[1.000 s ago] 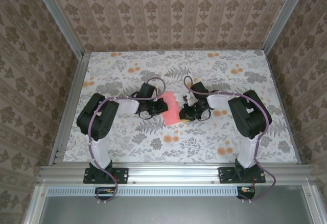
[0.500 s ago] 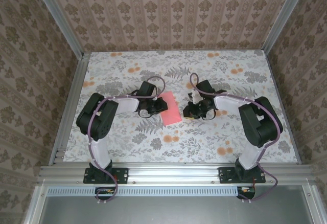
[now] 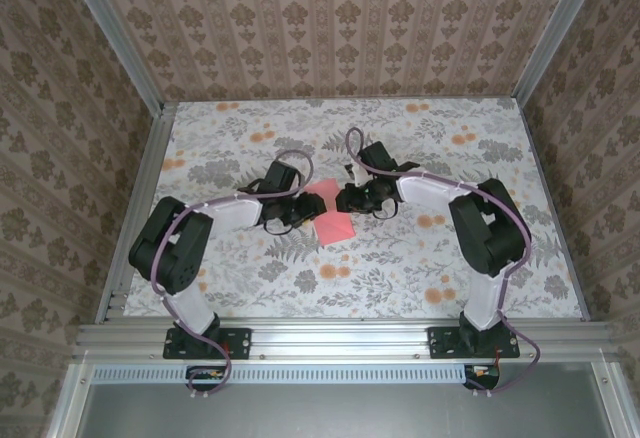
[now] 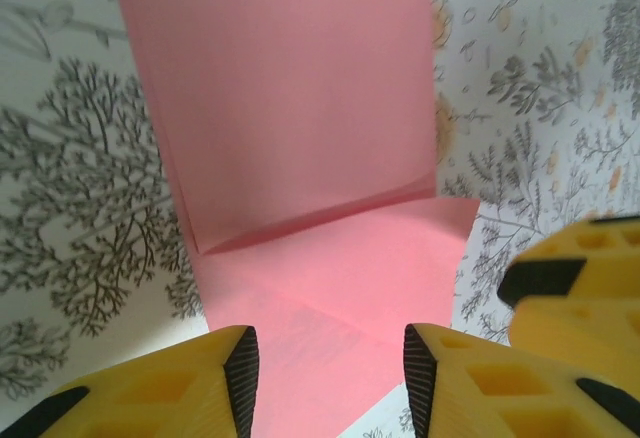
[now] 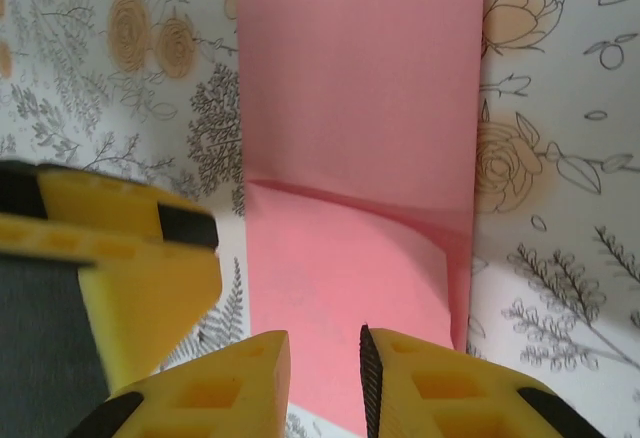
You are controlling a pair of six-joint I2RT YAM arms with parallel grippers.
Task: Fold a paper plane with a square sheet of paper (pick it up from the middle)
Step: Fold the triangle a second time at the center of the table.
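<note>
The folded paper (image 3: 333,216) lies flat near the middle of the counter (image 3: 400,288), one flap doubled over. The left jaws stand parted at its left edge and the right jaws narrowly parted about midway along its right edge. Neither grips it.

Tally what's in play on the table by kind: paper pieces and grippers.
pink paper sheet: 1, with a fold in it
grippers: 2, the left gripper and the right gripper
Total: 3
</note>
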